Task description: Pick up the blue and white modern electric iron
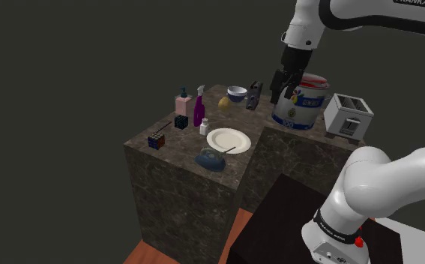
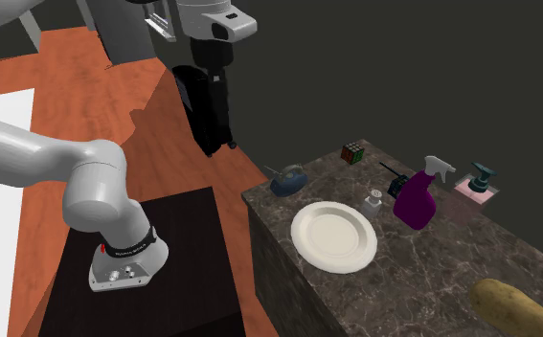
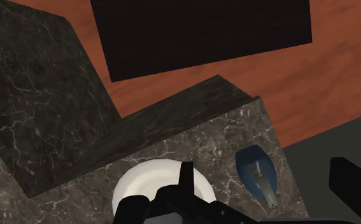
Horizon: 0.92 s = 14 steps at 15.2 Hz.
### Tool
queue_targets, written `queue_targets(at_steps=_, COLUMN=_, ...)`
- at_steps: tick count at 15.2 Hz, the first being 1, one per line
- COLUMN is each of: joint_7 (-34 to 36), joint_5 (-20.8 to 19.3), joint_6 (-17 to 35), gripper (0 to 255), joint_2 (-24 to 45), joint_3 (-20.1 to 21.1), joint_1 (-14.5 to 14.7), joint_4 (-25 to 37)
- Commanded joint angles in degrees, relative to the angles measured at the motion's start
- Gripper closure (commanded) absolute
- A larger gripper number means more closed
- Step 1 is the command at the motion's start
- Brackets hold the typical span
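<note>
Blk fingers (image 3: 186, 183), nearest wrist cam: stood wide apart, nothing held. Iron (image 1: 211, 159): blue, flat on counter (image 1: 173, 187) at its near corner, lower centre of shoulder frame, untouched. Vs gripper (image 1: 284, 95): well below, down-left; wrist view had it between the finger lines, long axis approx. crosswise to their gap. Adj.: white plate (image 1: 228, 139), just beside. Plain descent prob. reqd, little wrist turn.

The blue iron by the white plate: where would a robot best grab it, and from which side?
Probably by the handle running along the top of the iron, coming straight down from above. It sits flat on the counter with the handle facing up, so the open tool could close across the handle's narrow width.
</note>
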Motion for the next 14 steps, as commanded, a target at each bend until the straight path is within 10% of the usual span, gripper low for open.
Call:
queue_targets(at_steps=1, joint_7=0.0, joint_5=0.0, joint_6=0.0, gripper=0, joint_2=0.0, joint_3=0.0, joint_1=0.0, joint_4=0.0)
queue_targets(at_steps=14, joint_7=-2.3, joint_5=-1.5, joint_6=28.2, gripper=0, joint_2=14.8, joint_3=2.6, joint_1=3.1, joint_4=-10.9)
